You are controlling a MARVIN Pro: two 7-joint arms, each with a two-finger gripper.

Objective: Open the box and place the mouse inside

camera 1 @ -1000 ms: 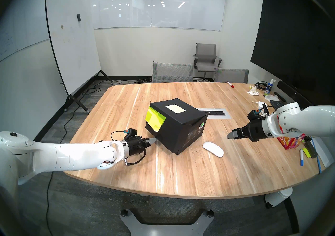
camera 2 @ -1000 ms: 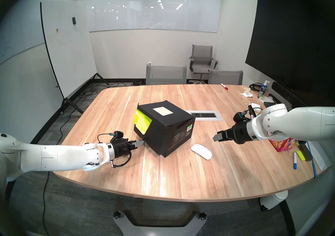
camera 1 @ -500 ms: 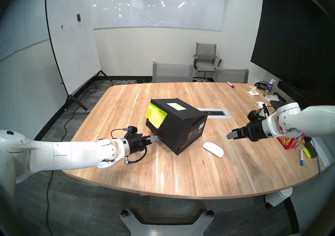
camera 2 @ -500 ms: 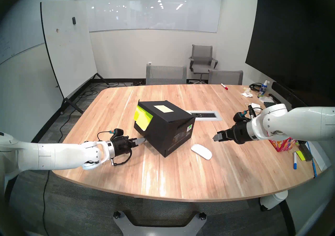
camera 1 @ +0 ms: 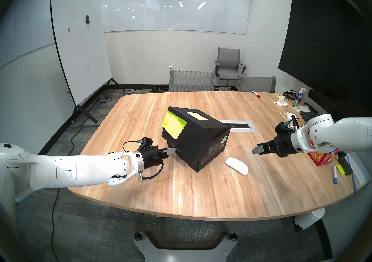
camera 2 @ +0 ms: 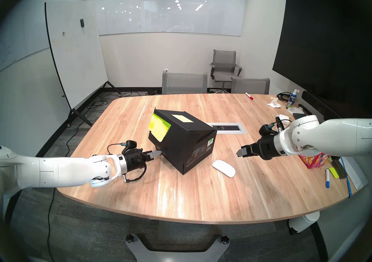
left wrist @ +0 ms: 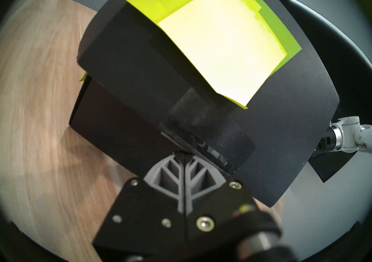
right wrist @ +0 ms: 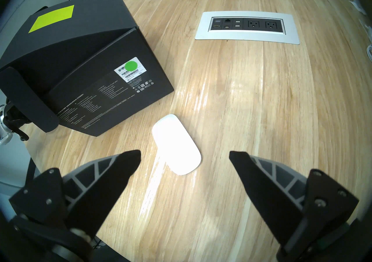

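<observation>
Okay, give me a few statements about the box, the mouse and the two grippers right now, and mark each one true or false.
1. The left gripper is shut, at the lid flap's edge of the box. True.
2. The mouse is already inside the box. False: it lies on the table beside the box.
3. The right gripper is open and holds nothing. True.
4. The box lid lies folded fully back. False: it is only partly raised.

The box [camera 1: 203,144] is matt black cardboard with yellow-green paper notes [camera 1: 173,126]. The mouse [right wrist: 176,144] is smooth glossy white plastic; the table [camera 1: 201,191] is streaky varnished wood
</observation>
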